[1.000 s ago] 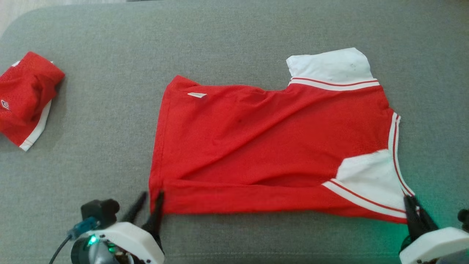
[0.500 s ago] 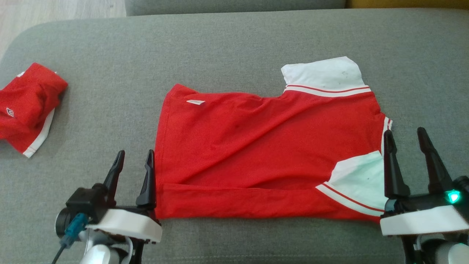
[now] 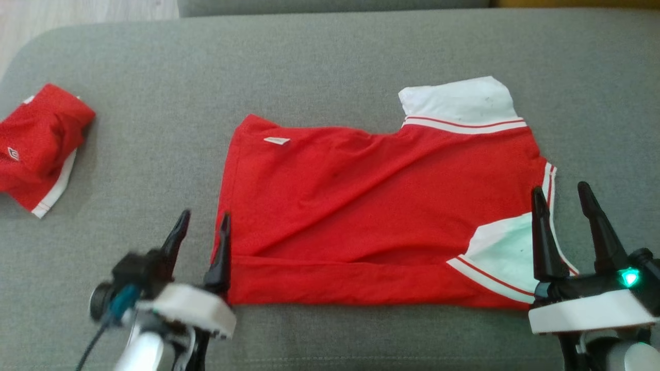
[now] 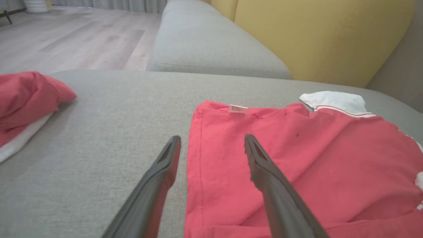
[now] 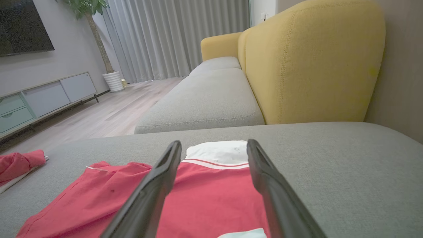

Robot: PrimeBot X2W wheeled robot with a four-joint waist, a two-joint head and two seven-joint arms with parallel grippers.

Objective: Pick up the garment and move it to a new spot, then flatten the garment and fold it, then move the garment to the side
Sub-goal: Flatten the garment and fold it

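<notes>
Head view shows me a red shirt (image 3: 361, 206) with white, stripe-trimmed sleeves lying spread on a grey fabric sofa cushion (image 3: 330, 62). My left hand (image 3: 204, 214) stands open at its near left corner, my right hand (image 3: 560, 187) open by the near white sleeve; neither grips anything. A bunched red garment (image 3: 36, 139) lies well apart, far left.

Left tool (image 3: 202, 226) and right tool (image 3: 562, 198) both gape, fingers forward.
</notes>
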